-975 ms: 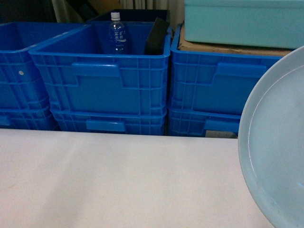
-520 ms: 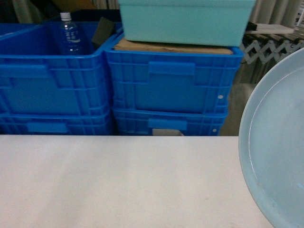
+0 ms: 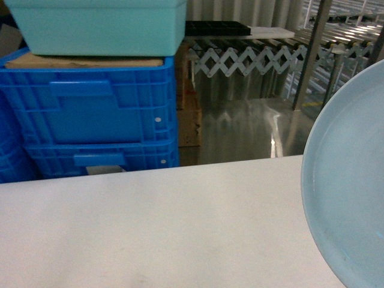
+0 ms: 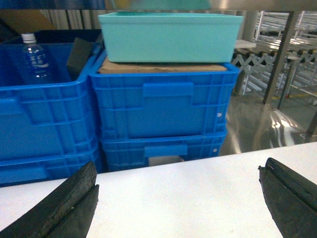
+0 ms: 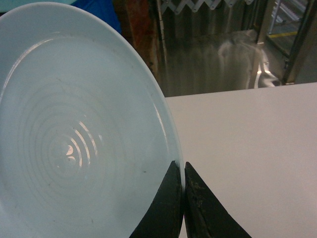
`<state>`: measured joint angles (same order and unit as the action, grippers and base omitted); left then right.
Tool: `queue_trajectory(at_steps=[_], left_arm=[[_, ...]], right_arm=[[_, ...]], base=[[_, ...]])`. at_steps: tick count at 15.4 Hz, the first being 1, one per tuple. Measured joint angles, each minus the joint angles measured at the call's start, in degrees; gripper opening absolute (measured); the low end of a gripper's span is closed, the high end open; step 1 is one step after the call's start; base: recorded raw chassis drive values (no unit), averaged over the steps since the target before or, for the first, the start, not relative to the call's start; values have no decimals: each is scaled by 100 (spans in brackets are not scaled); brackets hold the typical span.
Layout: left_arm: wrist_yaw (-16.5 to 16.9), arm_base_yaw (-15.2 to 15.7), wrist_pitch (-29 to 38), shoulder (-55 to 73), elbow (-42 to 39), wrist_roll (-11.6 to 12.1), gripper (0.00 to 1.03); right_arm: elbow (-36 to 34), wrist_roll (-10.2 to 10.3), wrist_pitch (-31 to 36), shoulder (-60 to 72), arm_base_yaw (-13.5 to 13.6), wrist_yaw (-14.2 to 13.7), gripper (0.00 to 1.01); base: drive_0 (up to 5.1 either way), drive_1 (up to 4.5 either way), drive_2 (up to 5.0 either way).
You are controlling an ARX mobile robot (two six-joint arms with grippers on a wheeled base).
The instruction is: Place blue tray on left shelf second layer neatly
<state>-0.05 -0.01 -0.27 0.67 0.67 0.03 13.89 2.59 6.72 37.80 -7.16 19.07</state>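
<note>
The pale blue tray (image 3: 351, 180) fills the right edge of the head view, held tilted on edge above the white table (image 3: 150, 228). In the right wrist view its ringed inner face (image 5: 74, 139) faces the camera, and my right gripper (image 5: 184, 168) is shut on its rim. My left gripper (image 4: 179, 166) hangs open over the table, its dark fingers (image 4: 69, 203) far apart with nothing between them. Shiny steel posts and rails (image 3: 315, 54) stand at the back right. I cannot tell whether they belong to the left shelf.
Stacked deep-blue crates (image 3: 90, 114) stand behind the table at the left, topped by cardboard and a teal tub (image 3: 102, 24). A water bottle (image 4: 34, 59) sits in another crate. An extendable roller conveyor (image 3: 258, 57) stands behind, and shiny floor (image 3: 240, 126) lies beyond the table edge.
The head view has swung to the right: the crates slid left and the conveyor and steel posts came into sight. The tray keeps its place at the right edge.
</note>
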Motion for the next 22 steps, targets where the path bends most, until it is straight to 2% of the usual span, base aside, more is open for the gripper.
queue_trajectory(at_steps=[22], left_arm=[[-9, 0, -9, 0, 0, 0, 98]], right_arm=[[-4, 0, 2, 2, -2, 0, 2]], base=[[323, -384, -384]])
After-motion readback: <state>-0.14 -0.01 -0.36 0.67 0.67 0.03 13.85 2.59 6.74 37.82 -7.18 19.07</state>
